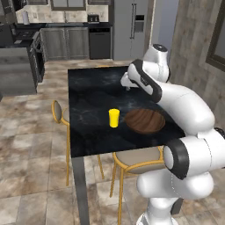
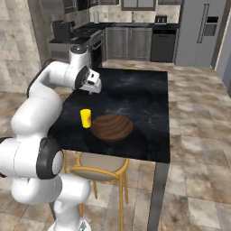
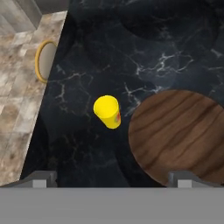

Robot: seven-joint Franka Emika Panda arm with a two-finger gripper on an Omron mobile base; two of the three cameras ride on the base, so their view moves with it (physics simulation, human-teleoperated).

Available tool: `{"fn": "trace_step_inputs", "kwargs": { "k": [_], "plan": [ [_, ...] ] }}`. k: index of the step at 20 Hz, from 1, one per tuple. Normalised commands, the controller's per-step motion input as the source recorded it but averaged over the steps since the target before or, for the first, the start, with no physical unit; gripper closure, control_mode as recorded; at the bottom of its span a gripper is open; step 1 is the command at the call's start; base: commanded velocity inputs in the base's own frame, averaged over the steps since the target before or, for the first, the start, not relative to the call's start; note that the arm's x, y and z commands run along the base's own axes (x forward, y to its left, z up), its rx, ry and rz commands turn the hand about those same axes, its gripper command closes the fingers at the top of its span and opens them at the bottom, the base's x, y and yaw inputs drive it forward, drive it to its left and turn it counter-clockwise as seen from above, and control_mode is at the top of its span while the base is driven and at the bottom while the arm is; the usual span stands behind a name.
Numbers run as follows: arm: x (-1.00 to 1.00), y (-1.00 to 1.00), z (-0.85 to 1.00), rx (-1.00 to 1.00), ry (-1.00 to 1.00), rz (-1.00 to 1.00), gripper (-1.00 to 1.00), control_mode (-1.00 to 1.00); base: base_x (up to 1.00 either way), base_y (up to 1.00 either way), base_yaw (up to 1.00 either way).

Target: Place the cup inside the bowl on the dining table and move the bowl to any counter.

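Note:
The yellow cup (image 1: 114,117) (image 2: 85,118) (image 3: 107,111) stands upright on the black marble dining table (image 1: 92,88) (image 2: 140,94) (image 3: 87,52). Just to its right, a small gap apart, sits the wide brown wooden bowl (image 1: 145,121) (image 2: 112,127) (image 3: 179,135), with nothing inside it. My gripper (image 1: 128,87) (image 2: 90,91) (image 3: 113,179) hangs open well above the table, roughly over the cup and bowl and pointing down at them. Its fingertips (image 3: 41,178) stand wide apart with nothing between them.
Yellow-framed chairs stand at the table's left side (image 1: 59,112) (image 3: 43,61) and near edge (image 1: 136,160) (image 2: 97,164). Black counters (image 1: 66,25) (image 2: 131,25) over grey cabinets run along the far wall, beside a tall fridge (image 1: 132,26) (image 2: 198,31).

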Motion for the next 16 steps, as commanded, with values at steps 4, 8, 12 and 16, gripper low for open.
{"fn": "trace_step_inputs", "kwargs": {
  "k": [4,8,12,16],
  "plan": [
    [0.28,0.0,-0.05,0.0,0.0,0.0,-1.0,-1.0,0.0,0.0,0.0],
    [0.29,0.0,-0.12,0.0,0.0,0.0,-1.0,-1.0,0.0,0.0,0.0],
    [0.33,0.0,-0.18,0.0,0.0,0.0,-1.0,-1.0,0.0,0.0,0.0],
    [0.16,0.0,-0.11,0.0,0.0,0.0,-1.0,-1.0,0.0,0.0,0.0]
  ]
}}
